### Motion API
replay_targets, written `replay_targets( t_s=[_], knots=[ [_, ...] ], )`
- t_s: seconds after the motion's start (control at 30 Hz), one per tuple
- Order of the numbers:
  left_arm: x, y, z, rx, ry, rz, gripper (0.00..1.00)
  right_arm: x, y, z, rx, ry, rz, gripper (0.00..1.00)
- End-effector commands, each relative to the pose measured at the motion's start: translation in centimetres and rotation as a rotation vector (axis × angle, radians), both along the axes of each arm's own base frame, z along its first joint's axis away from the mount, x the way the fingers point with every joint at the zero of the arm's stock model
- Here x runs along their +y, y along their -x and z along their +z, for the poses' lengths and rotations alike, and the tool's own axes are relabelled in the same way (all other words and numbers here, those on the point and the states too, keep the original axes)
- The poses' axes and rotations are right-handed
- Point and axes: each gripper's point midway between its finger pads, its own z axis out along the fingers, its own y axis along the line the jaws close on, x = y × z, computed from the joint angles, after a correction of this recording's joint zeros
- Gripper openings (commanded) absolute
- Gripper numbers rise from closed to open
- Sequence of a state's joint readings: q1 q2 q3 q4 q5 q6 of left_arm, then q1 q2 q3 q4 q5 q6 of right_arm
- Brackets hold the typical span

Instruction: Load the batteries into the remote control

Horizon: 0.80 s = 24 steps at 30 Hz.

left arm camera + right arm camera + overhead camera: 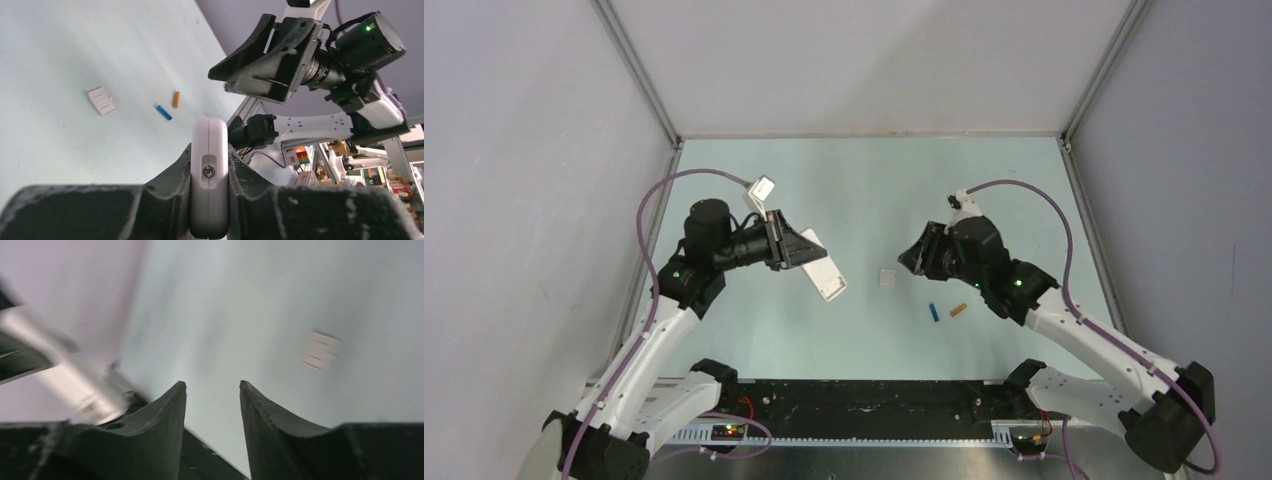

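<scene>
pinching remote control (209, 135), left hand (210, 152); right hand (212, 386) spread, empty; blue battery (934, 312), orange battery (958, 309) loose on table (824, 180).

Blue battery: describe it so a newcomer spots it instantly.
On the pale green table, look at the right half, just toward the near edge from the right claw. Two tiny cylinders lie there side by side, not touching. The blue battery is the left one; its neighbour is the orange battery.

We hold one remote (822, 268), white, slim, clamped tilted in the left gripper (209, 162). We count a blue battery (934, 312) and an orange battery (958, 310), lying just apart on the table (854, 180).
</scene>
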<state>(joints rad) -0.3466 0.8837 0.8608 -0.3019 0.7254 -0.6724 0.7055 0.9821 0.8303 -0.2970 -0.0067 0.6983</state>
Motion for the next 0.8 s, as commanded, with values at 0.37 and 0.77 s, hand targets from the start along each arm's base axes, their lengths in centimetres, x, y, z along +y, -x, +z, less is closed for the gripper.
replay_targets(
  t_s=[0.37, 0.77],
  knots=[
    [0.6, -1.2, -3.6, 0.064, -0.08, 0.047, 0.0, -7.8, 1.1, -16.9, 0.399, 0.684, -0.226, 0.37],
    [0.7, -1.5, -4.4, 0.081, -0.098, 0.05, 0.0, -7.2, 1.9, -20.5, 0.489, 0.762, -0.159, 0.24]
  ],
)
